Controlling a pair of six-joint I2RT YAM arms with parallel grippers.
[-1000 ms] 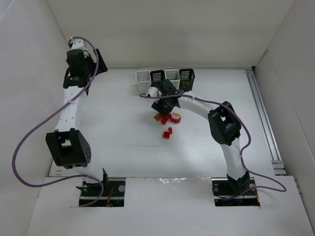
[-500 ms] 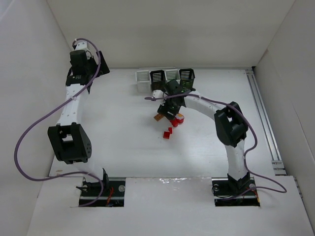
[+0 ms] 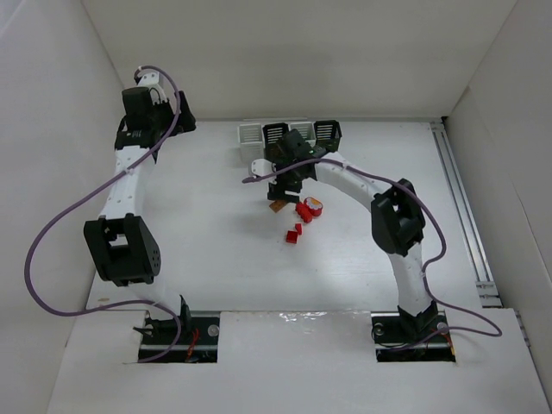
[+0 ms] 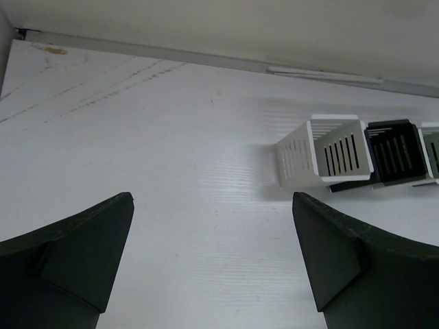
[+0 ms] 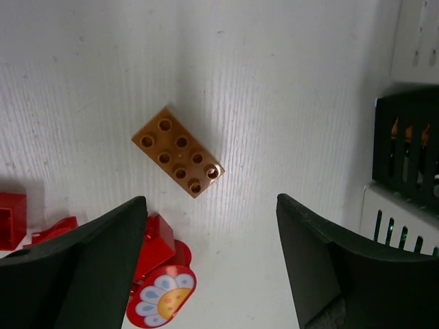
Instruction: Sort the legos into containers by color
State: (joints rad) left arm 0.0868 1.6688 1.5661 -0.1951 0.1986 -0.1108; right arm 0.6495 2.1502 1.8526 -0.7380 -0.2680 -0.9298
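– Jaws from above: can you read them?
– Hardly. The left gripper [image 3: 168, 114] is raised at the far left corner of the table [image 3: 198, 224], well apart from everything, and too small there to judge. The right gripper [image 3: 289, 179] hangs just in front of the containers [image 3: 250, 136], over the legos [image 3: 302, 210].
– Where do those lie?
– An orange brick [image 3: 276, 205] lies just left of a red cluster. Two red bricks [image 3: 295, 233] lie a little nearer the bases.
– And the left wrist view?
– Its fingers [image 4: 82, 247] stand as wide apart as can be, with nothing between them but bare table. An end white bin [image 4: 336, 147] and a black bin [image 4: 394, 147] touching it sit off to the right.
– Right wrist view?
– Those jaws are spread wide too, gripping nothing. The orange brick lies flat, studs up, on the table beyond the gap, touching neither finger. Red pieces and a round flower piece [image 5: 161, 305] sit by the left-hand finger [image 5: 89, 267]. At the right edge a dark slatted bin [image 5: 408, 144] shows orange through its slats, and beside it a pale slatted bin [image 5: 405, 219] shows green.
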